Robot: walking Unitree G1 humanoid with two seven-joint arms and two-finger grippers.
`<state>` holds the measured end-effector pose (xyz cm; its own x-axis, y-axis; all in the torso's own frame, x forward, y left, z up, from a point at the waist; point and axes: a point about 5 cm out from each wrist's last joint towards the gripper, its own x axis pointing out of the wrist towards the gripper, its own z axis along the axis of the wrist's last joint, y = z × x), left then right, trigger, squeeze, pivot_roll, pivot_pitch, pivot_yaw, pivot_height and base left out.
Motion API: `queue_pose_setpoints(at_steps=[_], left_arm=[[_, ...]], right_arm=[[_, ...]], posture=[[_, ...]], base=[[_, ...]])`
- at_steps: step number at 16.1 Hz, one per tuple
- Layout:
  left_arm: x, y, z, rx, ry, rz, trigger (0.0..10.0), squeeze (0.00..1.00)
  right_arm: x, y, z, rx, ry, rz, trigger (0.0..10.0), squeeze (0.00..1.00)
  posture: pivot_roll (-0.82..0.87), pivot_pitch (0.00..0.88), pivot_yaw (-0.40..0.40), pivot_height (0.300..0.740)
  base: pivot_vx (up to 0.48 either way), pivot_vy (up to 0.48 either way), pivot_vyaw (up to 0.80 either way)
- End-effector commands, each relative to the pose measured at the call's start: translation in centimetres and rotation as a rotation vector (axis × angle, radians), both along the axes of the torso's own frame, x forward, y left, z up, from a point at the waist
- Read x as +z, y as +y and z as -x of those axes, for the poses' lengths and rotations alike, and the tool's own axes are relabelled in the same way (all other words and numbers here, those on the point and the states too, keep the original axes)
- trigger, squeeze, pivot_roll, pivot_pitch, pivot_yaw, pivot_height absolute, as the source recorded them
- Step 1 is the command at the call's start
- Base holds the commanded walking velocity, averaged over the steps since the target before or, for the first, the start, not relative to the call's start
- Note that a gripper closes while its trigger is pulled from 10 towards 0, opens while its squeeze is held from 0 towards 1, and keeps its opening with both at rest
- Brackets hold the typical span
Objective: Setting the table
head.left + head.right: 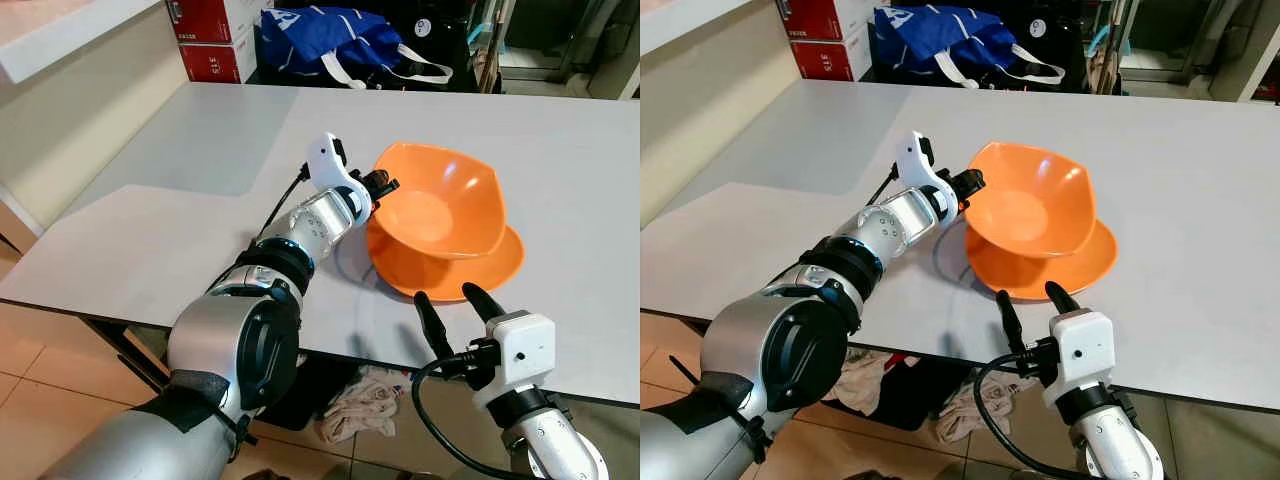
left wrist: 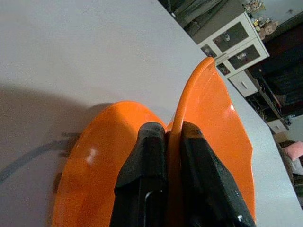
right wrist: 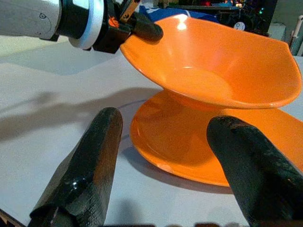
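Presently the left gripper [image 1: 384,187] is clamped on the near-left rim of one orange bowl [image 1: 440,205], its two black fingers [image 2: 147,175] pinching the thin rim from inside and outside, as the left wrist view confirms. The bowl sits tilted over one orange plate [image 1: 500,268]; its base appears to rest on or just above the plate, and contact cannot be confirmed. Both pieces lie near the front edge of the grey tabletop [image 1: 200,150].

The right gripper [image 1: 452,312] hovers at the tabletop's front edge, just short of the plate, its fingers [image 3: 90,170] spread apart and holding nothing.

Assessment: the step in hand appears to be seating the bowl on the plate. To do it well, the bowl should be lowered level rather than on its tilt, centred over the plate's well, and the rim released only once the base is fully down. A pinch on a thin rim gives little control against rotation, so slow motion is advised. The plate lies close to the edge, so sideways drag should be avoided.

Count: one bowl, one plate, two grippers. Beyond the tabletop stand one blue bag [image 1: 325,40] and two red boxes [image 1: 215,45]; a pale cloth [image 1: 360,400] lies on the floor below.
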<state>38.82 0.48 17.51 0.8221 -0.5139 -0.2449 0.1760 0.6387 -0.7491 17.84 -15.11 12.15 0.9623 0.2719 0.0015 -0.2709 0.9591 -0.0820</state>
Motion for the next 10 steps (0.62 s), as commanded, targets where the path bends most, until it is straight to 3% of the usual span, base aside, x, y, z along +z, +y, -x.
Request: queue_pose_setpoints(at_steps=[1, 5, 6, 10], left_arm=[[0.55, -6.48, 2.79, -0.153, 0.034, 0.074, 0.0, 0.0], [0.17, -6.95, 3.2, -0.175, 0.032, 0.063, 0.0, 0.0], [0.09, -6.96, 3.22, -0.178, 0.023, 0.044, 10.0, 0.0], [-0.4, -6.77, 3.28, -0.172, 0.027, 0.023, 10.0, 0.0]], right_arm=[[0.4, 0.05, 0.11, 0.0, -0.005, -0.001, 10.0, 0.0], [0.41, 0.2, 0.37, -0.004, 0.001, -0.002, 10.0, 0.0], [0.42, 0.22, 0.38, -0.005, 0.001, -0.002, 10.0, 0.0], [0.45, 0.38, 0.41, -0.008, 0.002, -0.006, 10.0, 0.0]], posture=[[-0.26, 0.0, 0.085, 0.74], [-0.27, 0.0, 0.09, 0.74], [-0.26, 0.0, 0.09, 0.74], [-0.26, 0.0, 0.092, 0.74]], base=[[0.0, 0.0, 0.0], [0.0, 0.0, 0.0], [0.0, 0.0, 0.0], [0.0, 0.0, 0.0]])
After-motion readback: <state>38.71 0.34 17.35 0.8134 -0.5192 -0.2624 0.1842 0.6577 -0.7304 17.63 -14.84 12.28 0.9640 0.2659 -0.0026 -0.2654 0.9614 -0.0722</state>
